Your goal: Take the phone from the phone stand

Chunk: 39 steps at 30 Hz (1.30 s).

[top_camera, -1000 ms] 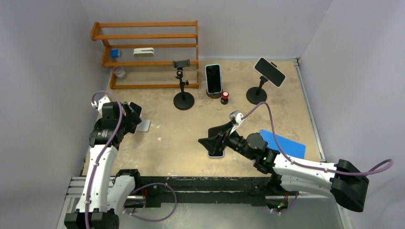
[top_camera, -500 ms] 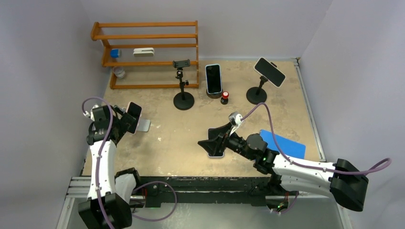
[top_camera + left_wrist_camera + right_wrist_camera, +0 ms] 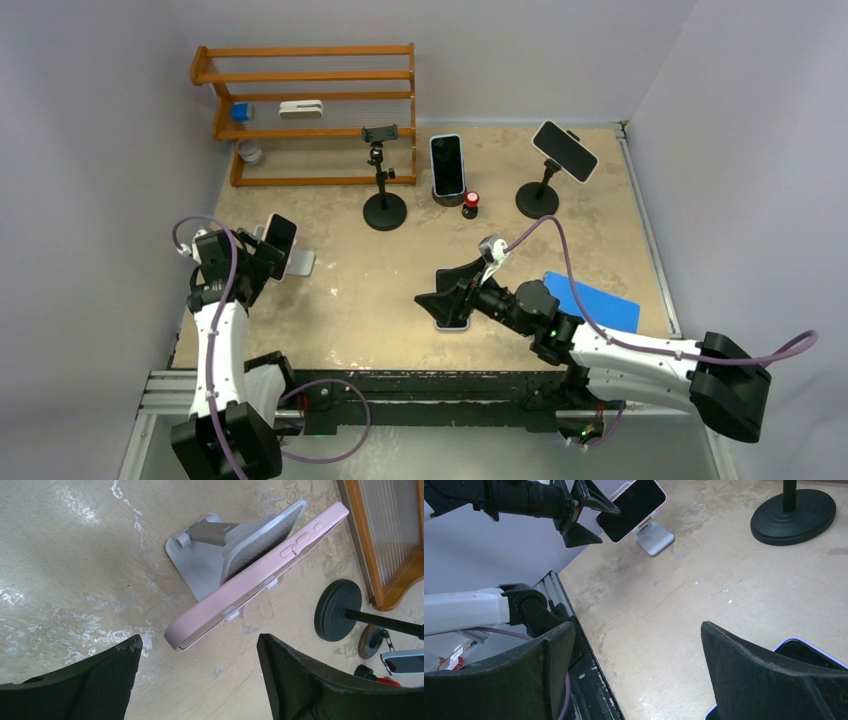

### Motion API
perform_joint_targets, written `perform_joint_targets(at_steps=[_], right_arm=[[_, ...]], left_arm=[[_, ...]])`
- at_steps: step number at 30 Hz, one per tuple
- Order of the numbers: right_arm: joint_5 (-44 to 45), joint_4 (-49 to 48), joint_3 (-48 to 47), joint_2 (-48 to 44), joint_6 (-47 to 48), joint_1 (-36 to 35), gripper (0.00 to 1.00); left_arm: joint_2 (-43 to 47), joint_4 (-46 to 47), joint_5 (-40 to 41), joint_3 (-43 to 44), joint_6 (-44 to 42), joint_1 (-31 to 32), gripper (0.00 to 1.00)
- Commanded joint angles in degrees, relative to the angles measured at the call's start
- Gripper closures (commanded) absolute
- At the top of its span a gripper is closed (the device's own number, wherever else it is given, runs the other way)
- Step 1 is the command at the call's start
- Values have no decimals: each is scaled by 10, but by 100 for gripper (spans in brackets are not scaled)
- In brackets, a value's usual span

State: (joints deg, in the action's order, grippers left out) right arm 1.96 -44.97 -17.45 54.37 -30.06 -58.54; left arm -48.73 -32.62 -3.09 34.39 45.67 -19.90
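Note:
A phone in a pink case leans on a small silver stand at the table's left side; it also shows in the top view and the right wrist view. My left gripper is open and empty, its fingers just short of the phone's lower end and not touching it. In the top view the left gripper is just left of the phone. My right gripper is open and empty, well above another phone lying flat near the table's middle front.
An empty black tripod stand, an upright blue-cased phone, a small red object and a phone on a black stand are at the back. A wooden rack stands back left. A blue pad lies right.
My left gripper has come down and turned, staying close to the pink phone. The right arm has hardly moved.

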Motion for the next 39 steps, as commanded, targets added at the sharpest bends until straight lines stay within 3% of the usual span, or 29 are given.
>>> perform_joint_targets(at_steps=[1,9,39], right_arm=[[5,-30,-8,6,-2,0,4],[22,-23,-10,5,3,1,4],[34,-34,-1,27,-1,0,4]], left_arm=[[12,45,5,-8,18,-8,19],[-7,78,-25,-23,18,-21,34],[0,100,-40,-42,13,-27,54]])
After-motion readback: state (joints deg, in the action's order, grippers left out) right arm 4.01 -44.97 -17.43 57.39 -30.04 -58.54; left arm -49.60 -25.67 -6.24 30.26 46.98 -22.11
